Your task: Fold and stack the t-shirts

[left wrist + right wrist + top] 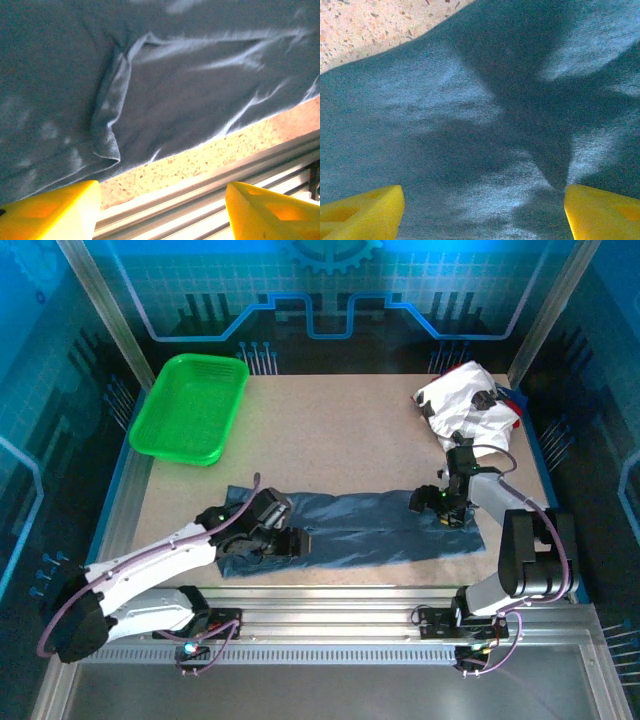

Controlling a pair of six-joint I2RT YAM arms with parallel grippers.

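A dark slate-blue t-shirt (pixel 370 528) lies folded into a long band across the front of the table. My left gripper (pixel 296 543) hovers over its left end, near the front edge. In the left wrist view the left gripper (pixel 162 212) is open, with bare table edge and rail between its yellow fingertips (pixel 55 210) and a creased fold of the blue shirt (pixel 165 100) just beyond. My right gripper (pixel 438 508) is low over the shirt's right end. It stands open (pixel 482 212), with flat blue cloth (pixel 470 125) under it. More t-shirts, white with red, sit crumpled in a pile (pixel 466 400) at the back right.
A green mesh basket (pixel 190 408) stands at the back left. Bare table (pixel 330 430) stretches between the basket and the white pile. A metal rail (pixel 330 618) runs along the near edge just in front of the shirt.
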